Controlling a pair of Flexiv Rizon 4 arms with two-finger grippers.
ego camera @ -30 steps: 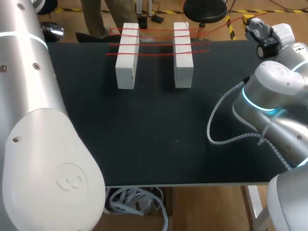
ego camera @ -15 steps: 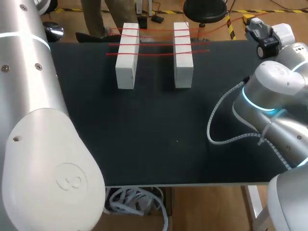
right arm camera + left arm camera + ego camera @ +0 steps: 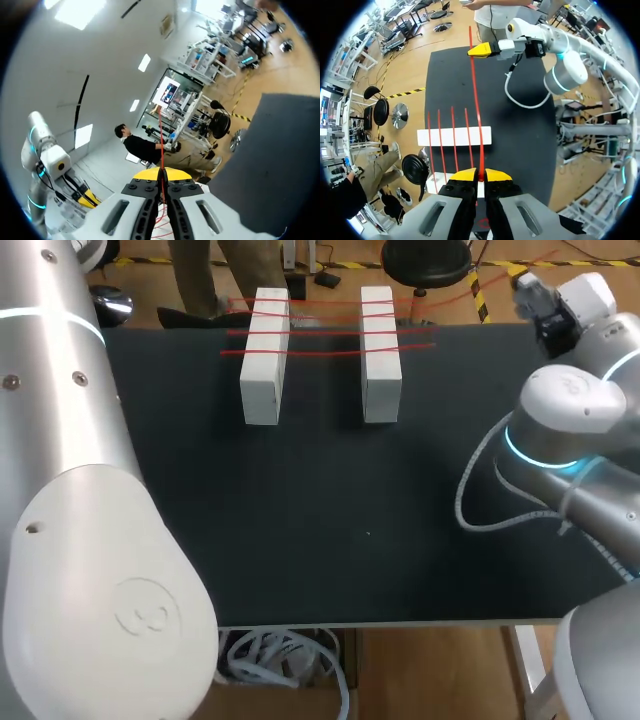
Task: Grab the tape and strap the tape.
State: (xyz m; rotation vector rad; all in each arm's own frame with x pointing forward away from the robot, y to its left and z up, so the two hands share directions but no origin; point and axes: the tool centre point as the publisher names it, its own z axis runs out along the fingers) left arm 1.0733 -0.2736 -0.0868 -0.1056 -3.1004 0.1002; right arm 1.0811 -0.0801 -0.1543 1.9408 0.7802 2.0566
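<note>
Two white blocks (image 3: 263, 360) (image 3: 380, 355) lie side by side at the far end of the black table (image 3: 300, 540), with several strands of red tape (image 3: 320, 332) stretched across them. In the left wrist view my left gripper (image 3: 479, 175) is shut on a taut strand of red tape (image 3: 476, 110). That strand runs over both blocks (image 3: 454, 136) to my right gripper (image 3: 481, 50), held above the table. In the right wrist view my right gripper (image 3: 161, 174) is shut on the same red tape (image 3: 160, 135), which leads straight ahead from its tips.
My left arm (image 3: 70, 490) fills the near left of the head view and hides its own gripper. My right arm (image 3: 570, 420) stands over the table's right edge. The near half of the black table is bare.
My right arm's elbow has shifted slightly to the left and its wrist has moved farther toward the far right corner. Blocks and laid strands are unchanged.
</note>
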